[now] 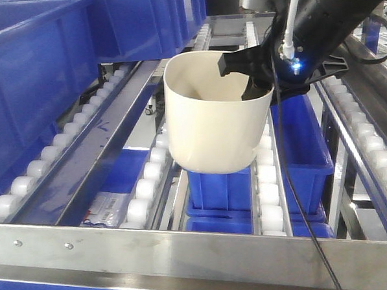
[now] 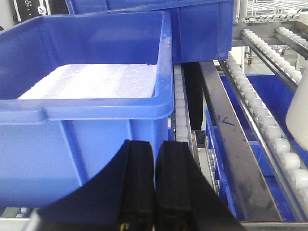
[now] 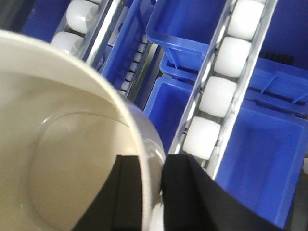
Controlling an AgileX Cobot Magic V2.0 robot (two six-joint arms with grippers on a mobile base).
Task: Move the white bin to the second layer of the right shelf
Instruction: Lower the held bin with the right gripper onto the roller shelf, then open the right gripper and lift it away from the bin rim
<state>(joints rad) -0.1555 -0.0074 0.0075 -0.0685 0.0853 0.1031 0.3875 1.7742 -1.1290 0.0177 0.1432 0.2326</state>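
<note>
The white bin [image 1: 212, 121] is a glossy cream tub, held upright over the sloping roller rails of the right shelf second layer [image 1: 268, 180], behind the steel front bar [image 1: 186, 244]. My right gripper [image 1: 251, 74] is shut on the bin's right rim, one finger inside and one outside. In the right wrist view the right gripper [image 3: 151, 171] pinches the wall of the white bin [image 3: 57, 159]. My left gripper [image 2: 156, 161] is shut on nothing, low in front of a blue crate [image 2: 96, 125]. A sliver of the white bin [image 2: 299, 113] shows at the right edge there.
Large blue crates [image 1: 40, 68] stand on the roller rails at the left and back. More blue crates [image 1: 301, 149] lie on the level below the rails. The crate by my left gripper holds white foam [image 2: 96, 82]. A black cable [image 1: 299, 204] hangs from the right arm.
</note>
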